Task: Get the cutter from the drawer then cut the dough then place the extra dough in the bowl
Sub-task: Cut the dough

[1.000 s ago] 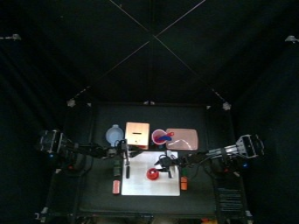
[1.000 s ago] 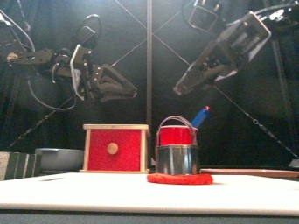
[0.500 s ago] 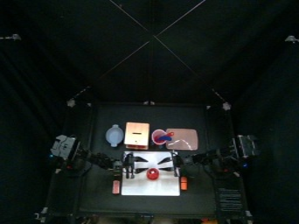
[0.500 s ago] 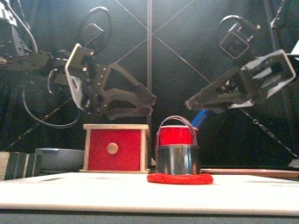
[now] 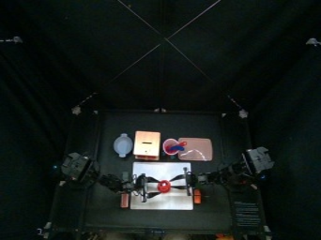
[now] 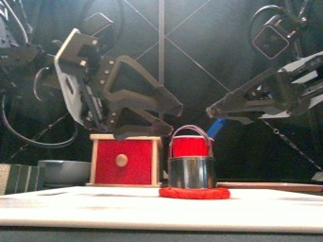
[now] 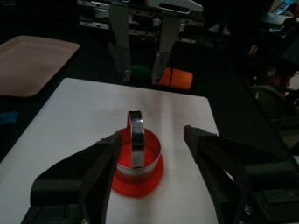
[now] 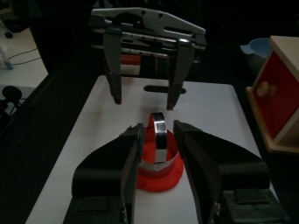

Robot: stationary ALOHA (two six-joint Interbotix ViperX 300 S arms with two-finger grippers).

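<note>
Both tools gape wide: left tool and right tool flank the round metal cutter with its flat metal handle, standing on the flat red dough disc on the white cutting board. Best grip its wall squarely and press straight down.

Cutter upright on red dough disc; blue-grey bowl beside wooden box.

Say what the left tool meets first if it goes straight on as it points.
Most likely the cutter, standing on the dough: it sits dead ahead between the open jaws of the left tool. Depth is unclear.
</note>
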